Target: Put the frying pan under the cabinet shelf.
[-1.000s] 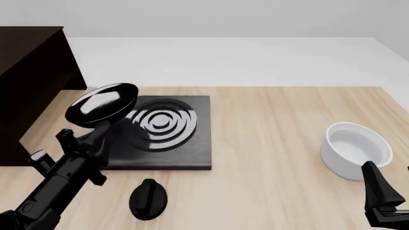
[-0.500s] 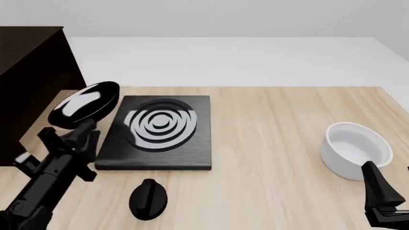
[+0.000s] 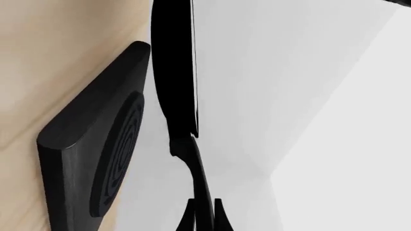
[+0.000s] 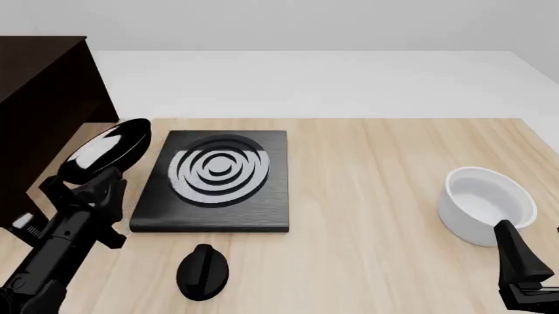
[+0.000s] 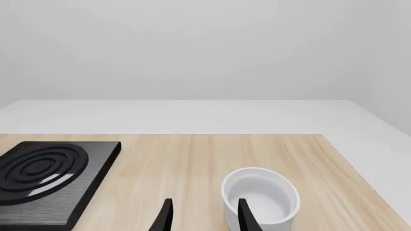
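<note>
Presently the left end effector (image 4: 98, 186) was pinching the handle of the frying pan (image 4: 103, 149), held tilted at middle left beside the cabinet shelf (image 4: 44, 98). Judged risk: the pan striking the cabinet wall, or slipping from the thin-handle grip. The right end effector (image 5: 202, 214) sat spread, idle.

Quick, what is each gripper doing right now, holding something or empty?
Left gripper: closed on the pan's handle, pan lifted.
Right gripper: open, holding nothing, near the white bowl.
</note>
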